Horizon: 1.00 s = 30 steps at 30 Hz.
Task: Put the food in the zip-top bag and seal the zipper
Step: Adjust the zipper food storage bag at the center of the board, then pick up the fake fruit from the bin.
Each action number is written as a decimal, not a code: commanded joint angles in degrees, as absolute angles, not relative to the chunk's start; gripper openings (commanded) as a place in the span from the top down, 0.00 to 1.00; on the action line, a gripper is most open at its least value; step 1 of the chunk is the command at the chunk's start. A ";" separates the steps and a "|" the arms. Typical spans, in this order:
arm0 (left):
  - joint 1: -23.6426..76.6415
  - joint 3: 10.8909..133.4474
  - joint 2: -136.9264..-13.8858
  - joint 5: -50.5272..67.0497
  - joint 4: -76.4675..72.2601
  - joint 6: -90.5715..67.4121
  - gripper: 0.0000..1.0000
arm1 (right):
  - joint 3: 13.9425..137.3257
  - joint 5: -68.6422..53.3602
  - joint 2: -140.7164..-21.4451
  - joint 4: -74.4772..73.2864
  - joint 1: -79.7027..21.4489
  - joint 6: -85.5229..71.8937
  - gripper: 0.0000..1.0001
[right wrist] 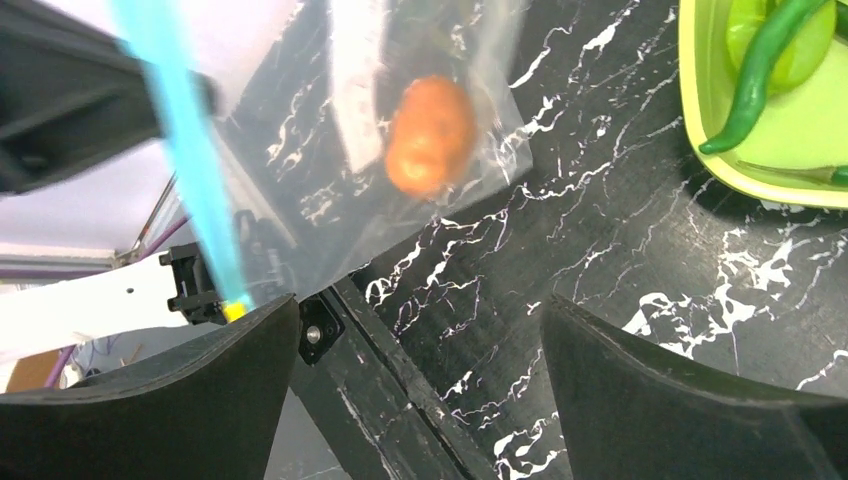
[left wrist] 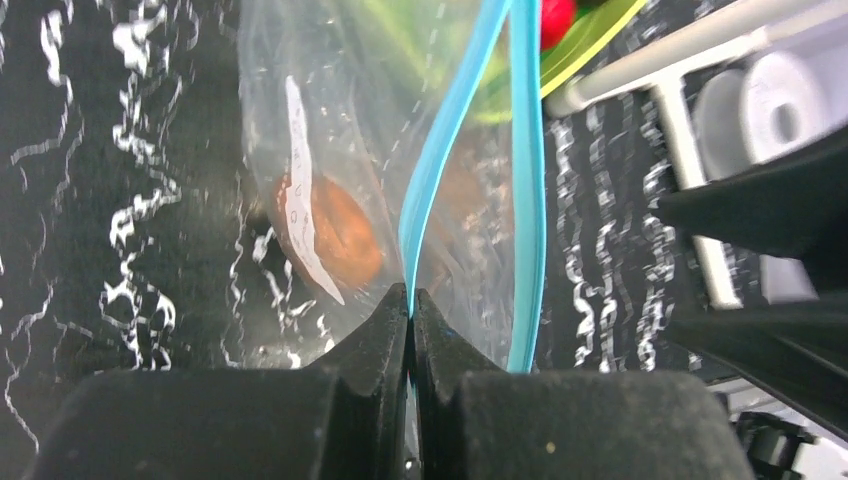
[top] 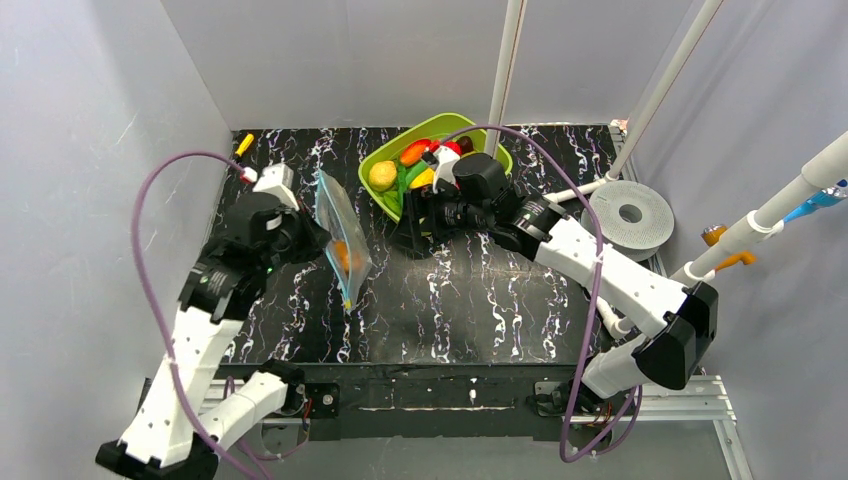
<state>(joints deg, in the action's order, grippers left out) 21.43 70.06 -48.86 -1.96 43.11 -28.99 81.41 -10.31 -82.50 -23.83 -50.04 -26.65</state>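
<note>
Over the left half of the black marbled table (top: 480,300), your left gripper (left wrist: 410,300) holds the zip-top bag (top: 345,235) upright, its jaws pressed together on one lip of the blue-teal zipper (left wrist: 440,170). The other lip runs apart from it in the left wrist view, so the mouth stands open, not sealed. Whether the bag's lower corner touches the table, I cannot tell. You have one orange piece (left wrist: 340,235) of food inside, low in the bag and partly behind the white label (left wrist: 298,180); I can make out nothing else in there. Most of the job, as I judge it, lies ahead of you. The lime-green tray (top: 375,160) at the back of the table holds the rest: a yellow piece (top: 382,175), a red piece (top: 450,148), a second orange piece (top: 413,153) and a green pod (right wrist: 765,80) among other green shapes. Your right gripper (right wrist: 415,310) sits between tray and bag, jaws spread wide with nothing between them, its camera looking toward the bag. Each remaining piece must be carried across and dropped through the open mouth. Only then can you press the two zipper lips together along their whole length.
</note>
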 commanded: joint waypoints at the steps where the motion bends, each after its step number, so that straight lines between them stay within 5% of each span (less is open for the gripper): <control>1: 21.27 64.98 -51.83 -2.73 43.09 -29.49 1.00 | 82.94 -15.49 -83.88 -17.97 -51.42 -27.04 0.03; 13: 21.28 75.53 -50.38 -11.12 50.39 -24.15 1.00 | 91.78 -8.05 -90.99 -21.21 -55.46 -24.77 0.04; 30: 21.28 76.19 -58.71 -20.94 49.46 -17.24 1.00 | 112.35 32.82 -110.11 -36.28 -54.60 -3.52 0.03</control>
